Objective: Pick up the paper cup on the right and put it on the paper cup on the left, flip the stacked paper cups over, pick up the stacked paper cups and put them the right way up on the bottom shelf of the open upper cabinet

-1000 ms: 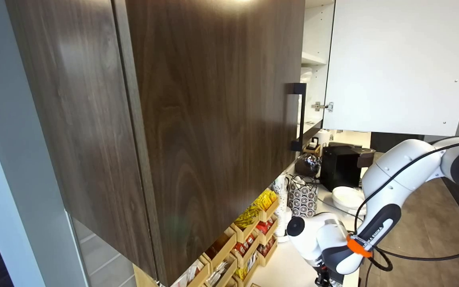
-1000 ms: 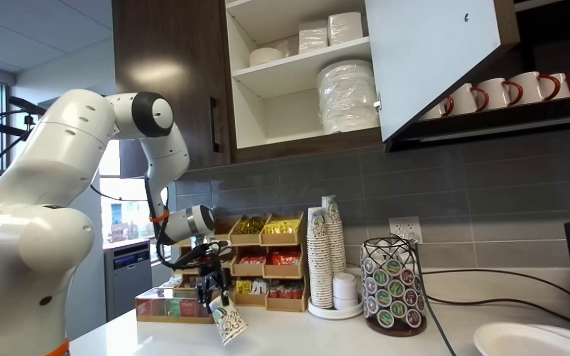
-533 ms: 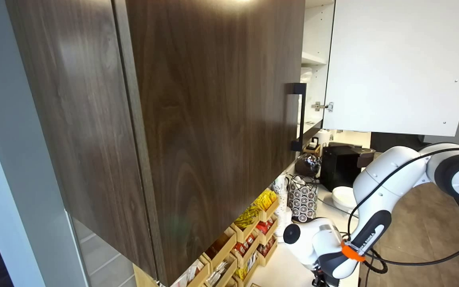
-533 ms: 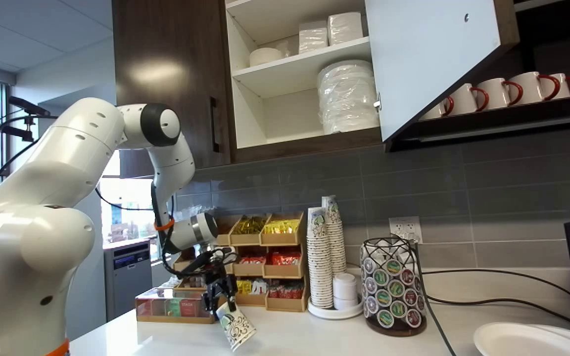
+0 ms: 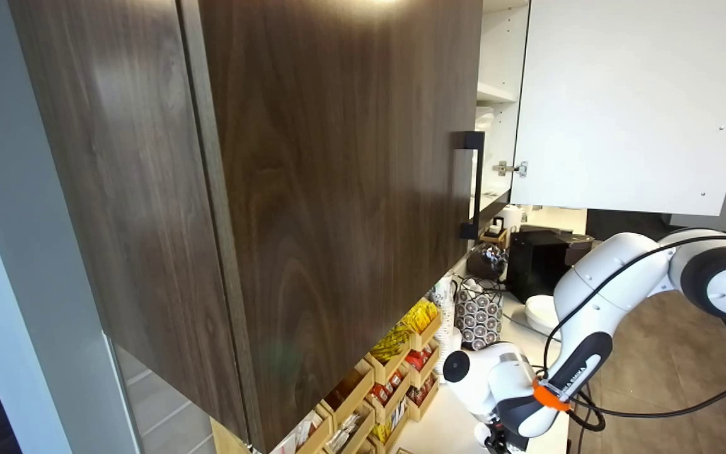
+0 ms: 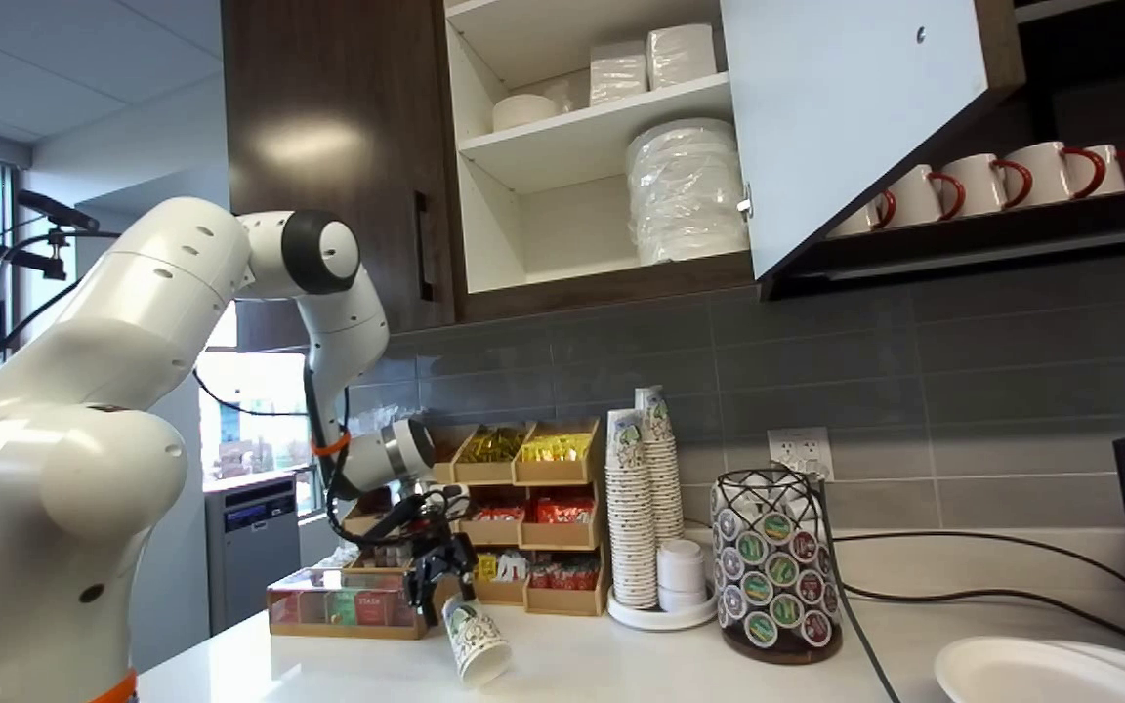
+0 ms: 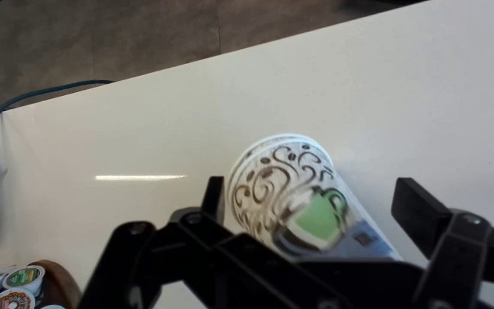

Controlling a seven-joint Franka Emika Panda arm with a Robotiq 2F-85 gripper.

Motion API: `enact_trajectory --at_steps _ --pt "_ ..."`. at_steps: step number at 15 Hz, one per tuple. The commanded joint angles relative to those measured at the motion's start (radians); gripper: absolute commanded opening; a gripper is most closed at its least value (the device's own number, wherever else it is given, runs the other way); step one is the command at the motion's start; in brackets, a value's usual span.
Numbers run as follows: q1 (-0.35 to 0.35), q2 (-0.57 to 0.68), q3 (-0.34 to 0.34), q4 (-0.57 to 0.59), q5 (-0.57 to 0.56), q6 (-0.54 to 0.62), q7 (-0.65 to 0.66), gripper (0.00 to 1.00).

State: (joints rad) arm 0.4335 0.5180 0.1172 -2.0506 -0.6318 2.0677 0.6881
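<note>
Plainly, by the wrist view, the gripper (image 7: 313, 201) stands wide open, seemingly holding nothing; the stacked paper cups (image 7: 294, 201) are tilted between its fingers (image 7: 416, 212), just beside one, long axis slanting across the gap, rims obliquely toward the floor-side edge of the worktop (image 7: 152, 128). Closing would probably swivel them. In an exterior view they lie well out from the back edge; the open upper cabinet (image 6: 489, 215) holds a plastic-wrapped stack (image 6: 685, 195), and pods (image 6: 780, 570) fill a wire holder (image 6: 779, 654). In an exterior view, wooden bins (image 5: 428, 331) hold packets (image 5: 423, 314).

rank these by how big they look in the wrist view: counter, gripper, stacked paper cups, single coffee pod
Largest to smallest:
Counter
Gripper
Stacked paper cups
Single coffee pod
Apparent size only.
</note>
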Motion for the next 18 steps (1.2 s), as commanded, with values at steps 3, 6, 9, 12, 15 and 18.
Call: enact_trajectory --at_steps 3,6,9,12,15,18 --pt "-0.011 0.001 0.003 -0.002 0.02 0.031 0.004 1.0" --pt "-0.071 -0.034 0.016 -0.05 0.124 0.169 -0.024 1.0" --pt "-0.125 -0.067 0.014 -0.111 0.272 0.28 -0.089 1.0" --pt "-0.093 -0.039 -0.024 -0.078 0.287 0.287 -0.121 1.0" --pt "-0.11 -0.054 -0.021 -0.099 0.309 0.305 -0.142 1.0" --pt "-0.176 -0.053 -0.028 -0.098 0.437 0.337 -0.146 1.0"
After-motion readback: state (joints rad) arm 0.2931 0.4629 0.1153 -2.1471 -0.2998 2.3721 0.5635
